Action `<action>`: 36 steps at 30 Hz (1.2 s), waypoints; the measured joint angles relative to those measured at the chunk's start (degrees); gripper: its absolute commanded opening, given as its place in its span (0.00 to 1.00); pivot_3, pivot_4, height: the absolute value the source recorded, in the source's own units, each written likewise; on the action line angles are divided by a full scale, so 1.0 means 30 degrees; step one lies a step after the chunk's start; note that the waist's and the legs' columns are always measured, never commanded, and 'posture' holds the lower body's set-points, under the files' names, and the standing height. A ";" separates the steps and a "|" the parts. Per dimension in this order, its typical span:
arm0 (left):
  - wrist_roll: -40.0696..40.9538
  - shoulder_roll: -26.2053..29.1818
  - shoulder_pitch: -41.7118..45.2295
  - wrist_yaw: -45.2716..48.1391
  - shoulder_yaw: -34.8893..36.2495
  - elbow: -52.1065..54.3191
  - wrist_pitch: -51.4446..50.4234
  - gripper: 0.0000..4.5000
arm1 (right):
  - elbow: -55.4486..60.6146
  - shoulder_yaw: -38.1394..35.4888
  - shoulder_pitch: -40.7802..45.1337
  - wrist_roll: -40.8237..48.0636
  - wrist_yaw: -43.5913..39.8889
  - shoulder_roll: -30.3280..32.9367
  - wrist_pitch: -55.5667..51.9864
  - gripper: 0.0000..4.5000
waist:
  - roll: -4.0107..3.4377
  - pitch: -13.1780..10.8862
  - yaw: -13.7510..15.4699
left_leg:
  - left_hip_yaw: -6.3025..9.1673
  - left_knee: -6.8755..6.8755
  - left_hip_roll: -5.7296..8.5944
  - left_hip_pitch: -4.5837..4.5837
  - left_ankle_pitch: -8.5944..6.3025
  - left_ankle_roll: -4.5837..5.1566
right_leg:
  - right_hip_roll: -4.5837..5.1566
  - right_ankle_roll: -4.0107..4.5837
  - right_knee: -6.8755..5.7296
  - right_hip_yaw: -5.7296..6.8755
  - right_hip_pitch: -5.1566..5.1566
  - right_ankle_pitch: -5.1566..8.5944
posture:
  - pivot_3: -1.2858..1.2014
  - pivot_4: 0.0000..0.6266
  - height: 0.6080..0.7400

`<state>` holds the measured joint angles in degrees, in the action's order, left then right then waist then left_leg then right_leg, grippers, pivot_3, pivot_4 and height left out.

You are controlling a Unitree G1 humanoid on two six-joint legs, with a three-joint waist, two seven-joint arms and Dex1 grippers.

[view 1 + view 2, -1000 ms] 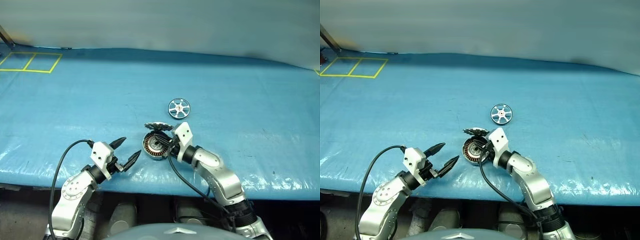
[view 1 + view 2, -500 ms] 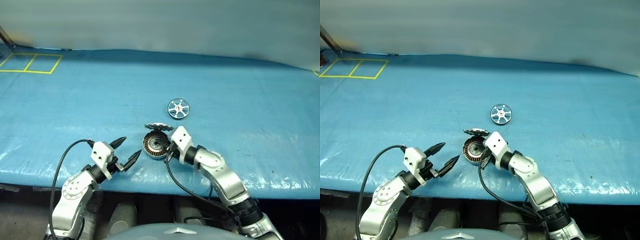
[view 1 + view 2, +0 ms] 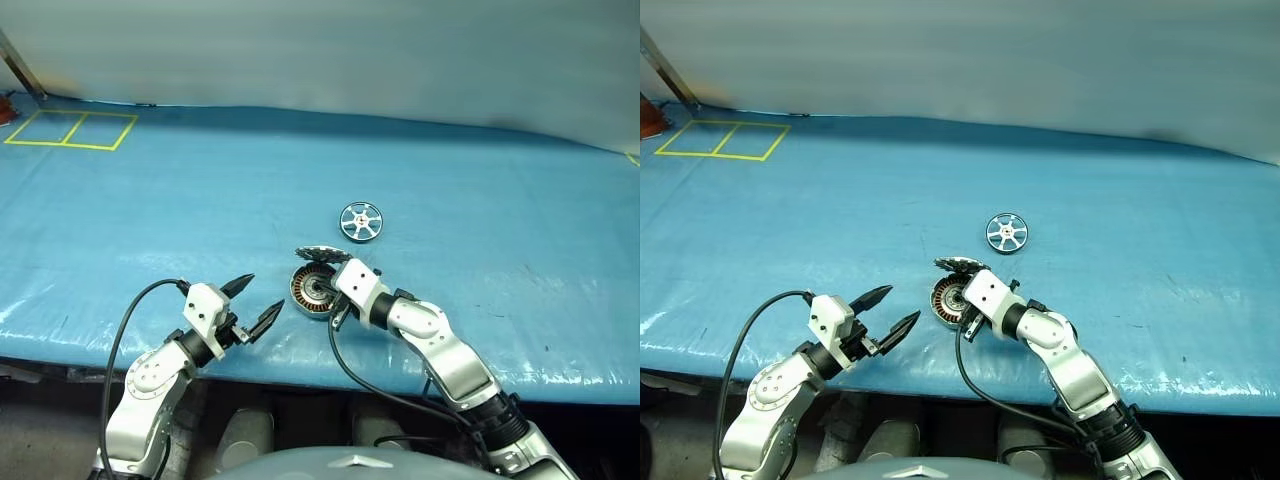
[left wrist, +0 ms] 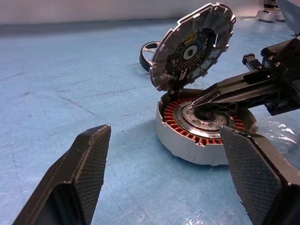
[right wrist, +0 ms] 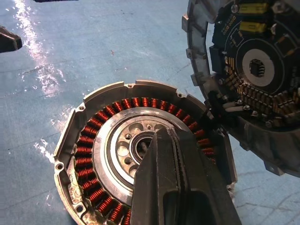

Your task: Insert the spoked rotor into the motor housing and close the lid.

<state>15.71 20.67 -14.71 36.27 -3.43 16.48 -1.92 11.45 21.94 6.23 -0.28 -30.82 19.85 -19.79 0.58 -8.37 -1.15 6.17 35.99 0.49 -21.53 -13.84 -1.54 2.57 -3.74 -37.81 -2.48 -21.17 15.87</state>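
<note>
A: What can't you see well?

B: The right gripper (image 5: 161, 154) covers the near part of the motor housing (image 5: 93, 154), so some copper coils are hidden. The picture edge cuts off the lid (image 5: 243, 70).

A: And the spoked rotor (image 4: 149, 50)?

B: From the left wrist, the lid hides most of it. The bases of the left gripper's fingers (image 4: 84, 173) are cut off too.

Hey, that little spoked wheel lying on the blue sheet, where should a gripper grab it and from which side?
The spoked rotor lies flat on the blue sheet, apart from the motor housing, with bare sheet all round. Best guess: come straight down from above, fingers spanning the dark outer rim on opposite sides. The flat pose leaves little edge for a sideways approach; the gaps between spokes look narrow for a finger.
</note>
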 measured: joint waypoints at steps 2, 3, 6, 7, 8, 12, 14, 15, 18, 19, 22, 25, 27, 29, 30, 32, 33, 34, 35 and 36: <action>0.0009 0.0000 0.0011 0.0000 0.0006 0.0000 -0.0001 0.88 | 0.0180 -0.0752 -0.0539 0.1389 -0.0498 -0.0563 -0.0424 0.00 | 0.0004 0.0001 0.0040 | 0.0003 -0.0002 -0.0003 -0.0016 0.0000 0.0001 | -0.0001 0.0004 -0.0002 0.0001 0.0008 -0.0006 | 0.52 0.24 1.00; 0.0011 0.0000 0.0036 0.0001 0.0006 0.0000 -0.0002 0.88 | 0.0288 -0.1088 -0.0706 0.2002 -0.0669 -0.0821 -0.0658 0.00 | -0.0005 -0.0005 0.0032 | 0.0004 -0.0004 -0.0004 -0.0028 0.0000 0.0002 | -0.0002 0.0004 -0.0005 -0.0001 0.0008 -0.0030 | 0.52 0.24 1.00; 0.0013 -0.0012 0.0229 0.0011 0.0001 -0.0001 -0.0003 0.88 | 0.0790 -0.1881 -0.1221 0.4293 -0.1225 -0.1702 -0.1697 0.00 | -0.0050 -0.0089 -0.0059 | 0.0005 -0.0014 -0.0008 -0.0068 -0.0003 0.0005 | -0.0007 0.0037 -0.0019 -0.0005 -0.0048 -0.0078 | 0.52 0.24 1.00; 0.0015 -0.0013 0.0285 0.0012 0.0001 -0.0001 -0.0003 0.88 | 0.1016 -0.2070 -0.1234 0.4713 -0.1313 -0.1749 -0.1938 0.00 | -0.0060 -0.0109 -0.0096 | 0.0002 -0.0017 -0.0008 -0.0093 -0.0003 0.0005 | -0.0006 0.0034 -0.0023 -0.0014 -0.0085 -0.0080 | 0.52 0.24 1.00; 0.0022 -0.0014 0.0339 0.0019 0.0001 -0.0001 -0.0003 0.88 | 0.1385 -0.2322 -0.1226 0.5073 -0.1344 -0.1704 -0.2138 0.00 | -0.0072 -0.0122 -0.0137 | -0.0001 -0.0018 -0.0005 -0.0115 -0.0005 0.0009 | -0.0007 0.0026 -0.0029 -0.0019 -0.0113 -0.0088 | 0.52 0.24 1.00; 0.0033 -0.0014 0.0346 0.0031 0.0009 -0.0015 -0.0001 0.88 | 0.2667 -0.2828 -0.1216 0.5524 -0.1420 -0.0967 -0.2551 0.00 | -0.0072 -0.0148 -0.0143 | -0.0011 -0.0032 -0.0004 -0.0135 -0.0018 0.0024 | -0.0007 0.0031 -0.0020 -0.0010 -0.0132 -0.0082 | 0.52 0.24 1.00; 0.0043 -0.0017 0.0348 0.0042 0.0014 -0.0024 0.0017 0.88 | 0.3287 -0.2965 -0.1395 0.5457 -0.1467 0.0138 -0.2901 0.00 | -0.0088 -0.0167 -0.0123 | -0.0018 -0.0031 0.0001 -0.0149 -0.0023 0.0033 | -0.0003 0.0030 -0.0009 -0.0012 -0.0139 -0.0080 | 0.52 0.24 1.00; 0.0047 -0.0013 0.0307 0.0041 0.0046 -0.0040 0.0037 0.88 | 0.3359 -0.3183 -0.1532 0.5382 -0.1463 0.0817 -0.3101 0.00 | -0.0085 -0.0172 -0.0089 | -0.0018 -0.0028 0.0005 -0.0154 -0.0025 0.0035 | 0.0000 0.0028 -0.0003 -0.0010 -0.0139 -0.0080 | 0.52 0.24 1.00; 0.0058 -0.0030 0.0187 0.0026 0.0077 -0.0073 0.0083 0.88 | 0.3169 -0.4241 -0.1740 0.4813 -0.1138 0.2349 -0.3480 0.00 | -0.0076 -0.0197 -0.0061 | -0.0028 -0.0023 0.0006 -0.0162 -0.0025 0.0035 | 0.0000 0.0027 -0.0002 -0.0012 -0.0145 -0.0078 | 0.52 0.24 1.00; 0.0058 -0.0051 0.0163 0.0022 0.0079 -0.0073 0.0104 0.88 | 0.3075 -0.4569 -0.1709 0.4652 -0.0934 0.2541 -0.3527 0.00 | -0.0074 -0.0202 -0.0080 | -0.0031 -0.0023 0.0000 -0.0160 -0.0024 0.0035 | -0.0005 0.0030 -0.0005 -0.0012 -0.0145 -0.0076 | 0.52 0.24 1.00; 0.0087 -0.0157 0.0147 0.0003 0.0093 -0.0083 0.0338 0.88 | 0.2106 -0.5526 -0.0324 0.3878 0.0078 0.2930 -0.3501 0.00 | -0.0104 -0.0253 -0.0247 | -0.0065 -0.0017 -0.0014 -0.0152 -0.0019 0.0027 | -0.0010 0.0021 -0.0019 -0.0022 -0.0157 -0.0083 | 0.52 0.24 1.00; 0.0200 -0.0489 0.0121 -0.0066 0.0195 -0.0124 0.0417 0.88 | 0.1146 -0.5783 0.1929 0.2816 0.0210 0.3903 -0.2837 0.00 | -0.0120 -0.0277 -0.0292 | -0.0081 -0.0002 -0.0007 -0.0151 -0.0014 0.0029 | -0.0011 -0.0013 -0.0017 -0.0040 -0.0154 -0.0105 | 0.52 0.24 1.00; 0.0203 -0.0517 0.0149 -0.0085 0.0183 -0.0217 0.0432 0.88 | -0.0003 -0.5257 0.3739 0.1725 0.0095 0.4275 -0.2005 0.04 | -0.0113 -0.0279 -0.0327 | -0.0077 -0.0003 -0.0009 -0.0149 -0.0014 0.0030 | -0.0019 -0.0011 -0.0018 -0.0038 -0.0152 -0.0106 | 0.52 0.24 1.00; 0.0192 -0.0598 0.0238 -0.0078 0.0121 -0.0265 0.0454 0.88 | -0.1942 -0.4158 0.5436 0.0556 -0.0113 0.4240 -0.0886 0.15 | -0.0113 -0.0279 -0.0342 | -0.0075 -0.0009 -0.0007 -0.0147 -0.0015 0.0031 | -0.0019 -0.0004 -0.0018 -0.0042 -0.0152 -0.0108 | 0.52 0.24 1.00; 0.0183 -0.0714 0.0264 -0.0091 0.0113 -0.0272 0.0466 0.88 | -0.3020 -0.3586 0.6183 0.0099 -0.0320 0.4079 -0.0404 0.22 | -0.0113 -0.0280 -0.0336 | -0.0078 -0.0008 -0.0006 -0.0149 -0.0016 0.0033 | -0.0019 -0.0003 -0.0018 -0.0046 -0.0152 -0.0108 | 0.52 0.24 1.00; 0.0165 -0.0816 0.0346 -0.0095 -0.0015 -0.0280 0.0475 0.88 | -0.4869 -0.2596 0.7290 -0.0505 -0.0946 0.3671 0.0261 0.36 | -0.0111 -0.0282 -0.0326 | -0.0079 -0.0008 -0.0003 -0.0154 -0.0019 0.0036 | -0.0016 -0.0002 -0.0017 -0.0050 -0.0154 -0.0110 | 0.52 0.24 1.00; 0.0153 -0.0846 0.0336 -0.0103 -0.0038 -0.0282 0.0485 0.88 | -0.5905 -0.1997 0.7951 -0.0721 -0.1455 0.3480 0.0494 0.44 | -0.0110 -0.0282 -0.0324 | -0.0080 -0.0007 -0.0001 -0.0154 -0.0022 0.0042 | -0.0012 -0.0002 -0.0019 -0.0051 -0.0154 -0.0111 | 0.52 0.24 1.00; 0.0142 -0.0852 0.0334 -0.0110 -0.0057 -0.0281 0.0494 0.88 | -0.6892 -0.1494 0.8615 -0.0962 -0.2033 0.3284 0.0794 0.50 | -0.0112 -0.0284 -0.0318 | -0.0078 -0.0009 0.0001 -0.0160 -0.0026 0.0048 | -0.0007 -0.0001 -0.0016 -0.0050 -0.0160 -0.0111 | 0.52 0.24 1.00; 0.0135 -0.0855 0.0319 -0.0115 -0.0069 -0.0281 0.0501 0.88 | -0.7567 -0.1211 0.9098 -0.1147 -0.2437 0.3121 0.1049 0.57 | -0.0112 -0.0284 -0.0307 | -0.0076 -0.0010 0.0003 -0.0168 -0.0029 0.0053 | -0.0002 -0.0002 -0.0014 -0.0045 -0.0167 -0.0111 | 0.52 0.24 1.00; 0.0128 -0.0852 0.0279 -0.0126 -0.0065 -0.0281 0.0505 0.88 | -0.8191 -0.0967 0.9606 -0.1313 -0.2777 0.2977 0.1262 0.57 | -0.0112 -0.0284 -0.0306 | -0.0077 -0.0010 0.0004 -0.0175 -0.0033 0.0059 | 0.0001 -0.0001 -0.0013 -0.0046 -0.0176 -0.0111 | 0.52 0.24 1.00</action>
<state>16.09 18.11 -13.87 35.89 -3.62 15.63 -0.40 -13.13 19.04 35.05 -4.22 -39.16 28.78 -16.01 0.25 -9.22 -2.06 5.94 35.96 0.50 -22.05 -13.94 -1.36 2.58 -3.74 -37.85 -2.61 -21.69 15.54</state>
